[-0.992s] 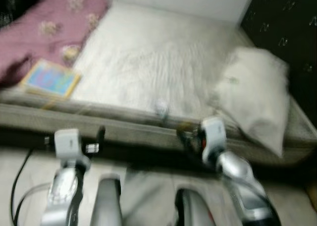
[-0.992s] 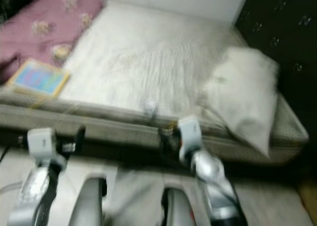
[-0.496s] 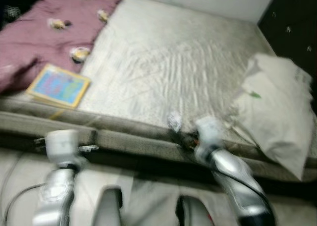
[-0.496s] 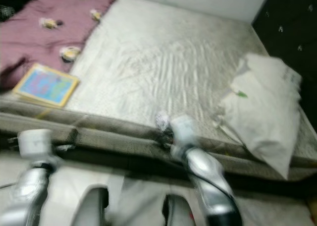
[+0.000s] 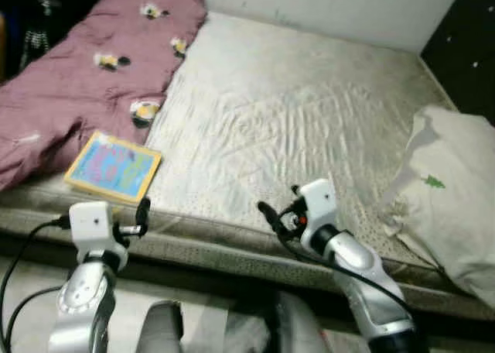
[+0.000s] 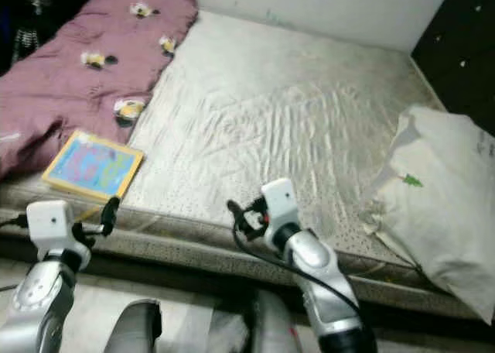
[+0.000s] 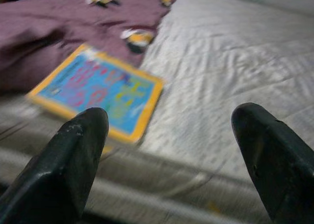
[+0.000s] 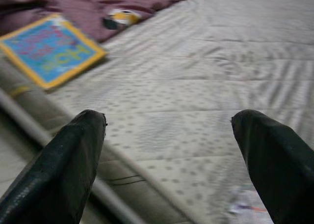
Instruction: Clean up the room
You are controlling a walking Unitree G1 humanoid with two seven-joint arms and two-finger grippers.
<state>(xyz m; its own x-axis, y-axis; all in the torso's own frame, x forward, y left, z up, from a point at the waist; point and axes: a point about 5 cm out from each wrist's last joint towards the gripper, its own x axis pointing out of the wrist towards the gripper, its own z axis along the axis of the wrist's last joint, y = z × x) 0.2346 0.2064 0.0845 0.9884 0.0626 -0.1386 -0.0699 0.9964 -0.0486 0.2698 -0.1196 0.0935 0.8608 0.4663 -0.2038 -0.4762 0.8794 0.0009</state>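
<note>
Both pincers (image 7: 169,150) (image 8: 169,155) spread apart over mattress (image 5: 309,128), book (image 5: 113,167) beside maroon quilt (image 5: 85,74)

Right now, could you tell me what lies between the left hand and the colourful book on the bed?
Only the bed's grey edge and bare pale sheet separate the open left hand from the yellow-bordered blue book, as the left wrist view shows.

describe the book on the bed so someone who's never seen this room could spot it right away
Start at the bed, with its pale wrinkled sheet. Along its left side lies a maroon blanket with small cartoon prints. The book lies flat at the bed's near edge beside that blanket: thin, yellow-bordered, with a bright blue cover, the one flat, colourful thing there.
</note>
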